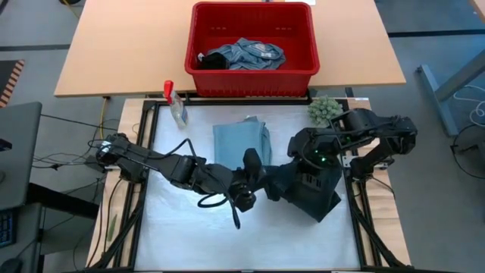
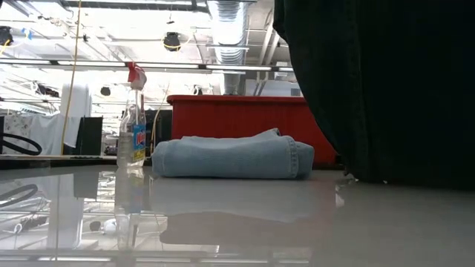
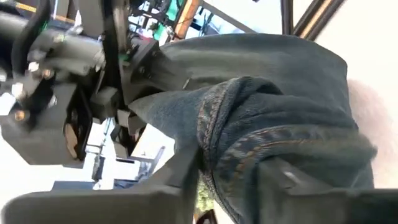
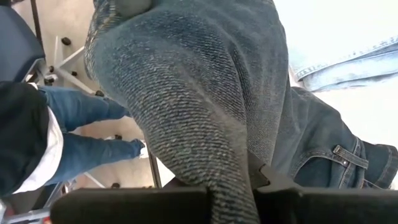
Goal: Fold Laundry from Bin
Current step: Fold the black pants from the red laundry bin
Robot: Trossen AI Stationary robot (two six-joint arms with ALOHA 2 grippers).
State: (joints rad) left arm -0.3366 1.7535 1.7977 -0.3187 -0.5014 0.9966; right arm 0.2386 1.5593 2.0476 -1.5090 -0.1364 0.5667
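Observation:
A dark denim garment of the laundry hangs over the table's middle right, held between both grippers. My right gripper is shut on its top. My left gripper is shut on its side, reaching in from the left. A folded light blue denim piece lies flat on the table behind them. The red bin stands on the far wooden table with more laundry inside. My left gripper pinches a bunched, stitched seam edge of the dark garment between its two fingers, several layers thick. It comes in nearly level from the table's left. My right gripper pinches a thick fold of the same garment, slanting down from above. The cloth hangs below it, and its lower end reaches the tabletop.
A clear spray bottle with a red top stands at the table's far left. A fuzzy green ball sits at the far right. A person's legs show beyond the table in the right wrist view. The near half of the white tabletop is bare.

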